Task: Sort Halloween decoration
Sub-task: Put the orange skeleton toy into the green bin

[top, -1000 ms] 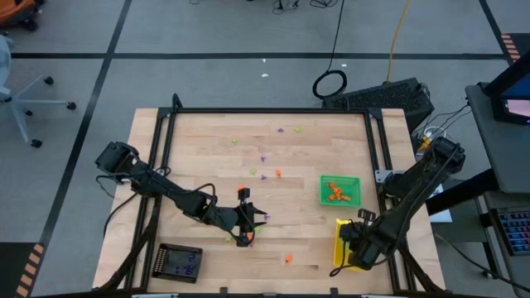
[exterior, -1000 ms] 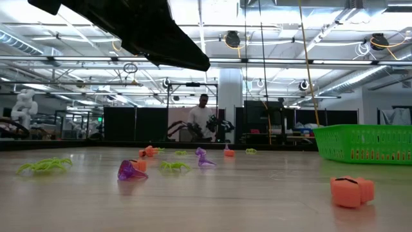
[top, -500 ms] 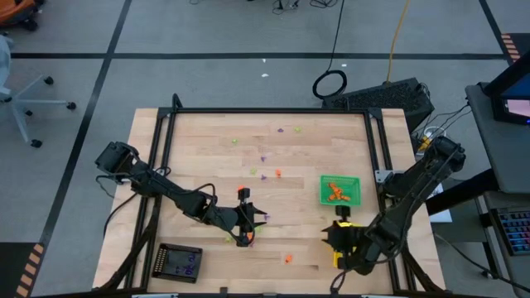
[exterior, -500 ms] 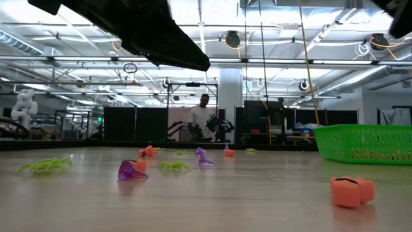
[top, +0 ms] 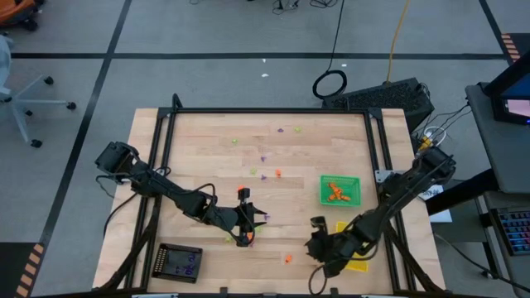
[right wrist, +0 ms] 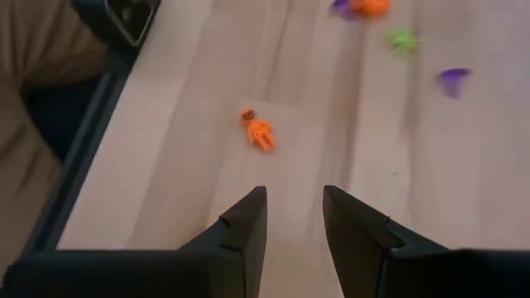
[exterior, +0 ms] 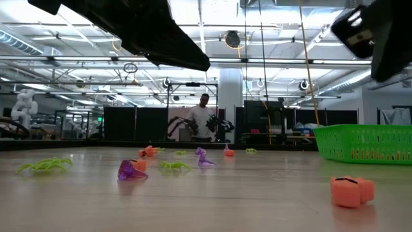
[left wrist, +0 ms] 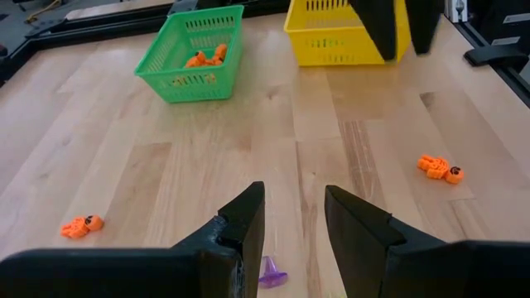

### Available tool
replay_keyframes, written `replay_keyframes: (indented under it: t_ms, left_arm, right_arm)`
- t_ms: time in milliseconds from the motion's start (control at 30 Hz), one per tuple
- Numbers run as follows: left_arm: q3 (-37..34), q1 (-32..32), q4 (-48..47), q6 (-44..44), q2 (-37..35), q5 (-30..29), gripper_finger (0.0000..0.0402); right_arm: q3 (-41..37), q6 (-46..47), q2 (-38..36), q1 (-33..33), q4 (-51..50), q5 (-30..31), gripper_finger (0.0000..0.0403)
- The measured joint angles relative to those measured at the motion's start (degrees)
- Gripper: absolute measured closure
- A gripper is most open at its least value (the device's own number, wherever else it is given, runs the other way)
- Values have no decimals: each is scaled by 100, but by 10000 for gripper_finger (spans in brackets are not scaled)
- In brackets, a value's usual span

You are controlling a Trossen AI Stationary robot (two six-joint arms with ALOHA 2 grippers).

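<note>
Reaching with the right claw, fingers parted and empty, toward the orange trinket at the near edge: centre it between the fingers before pinching | left claw parted, empty, over a purple trinket mid-table | green tray holds orange ones | hidden: yellow tray mostly under the right arm.

A robotics lab hall: exposed ceiling trusses with hanging cables, black partitions, another robot rig beside a person, grey taped floor.
</note>
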Motion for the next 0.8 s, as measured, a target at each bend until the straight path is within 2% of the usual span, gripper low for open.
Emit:
replay_keyframes:
  t_ms: [300, 433, 800]
  left_arm:
    - [0, -2, 2, -1, 0, -2, 274]
    - [1, -1, -1, 0, 0, -2, 274]
    - [-1, -1, -7, 0, 0, -2, 274]
  right_arm:
    - [2, -713, 757, -402, 900, -972, 298]
    - [2, -1083, 991, -499, 1363, -1146, 294]
    - [2, -1409, 1299, -661, 1859, -1148, 198]
